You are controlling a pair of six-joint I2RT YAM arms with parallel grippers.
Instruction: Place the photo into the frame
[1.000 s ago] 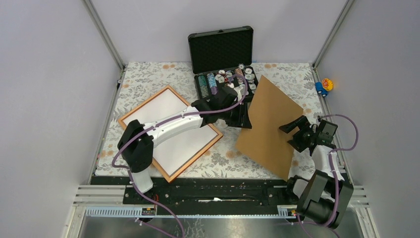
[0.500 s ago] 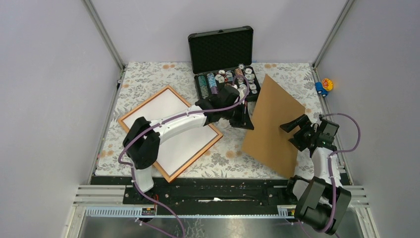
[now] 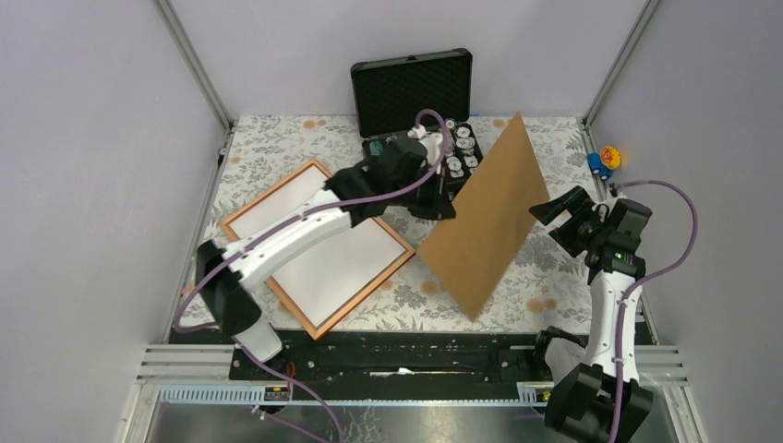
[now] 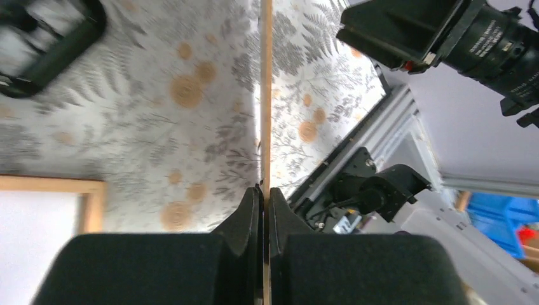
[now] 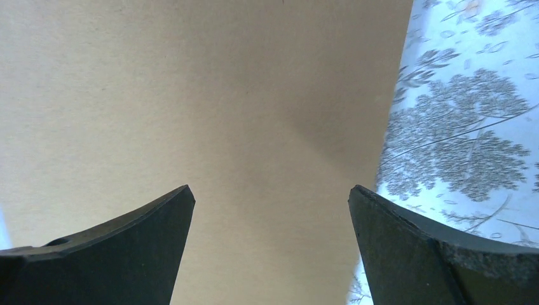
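The left tool (image 4: pixel 264 190) pinches the board (image 3: pixel 485 221) by its edge, tilted over the surface (image 3: pixel 277 152), right tool (image 5: pixel 270 203) spread wide alongside.

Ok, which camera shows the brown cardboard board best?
The top external view: the whole board shows, tilted up, pinched by the left gripper. The left wrist sees only its thin edge; the right wrist only a plain patch.

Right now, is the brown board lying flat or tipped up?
Tipped up. The board stands slanted with one corner high, and the left hand pinches its edge. The left wrist view shows it edge-on.
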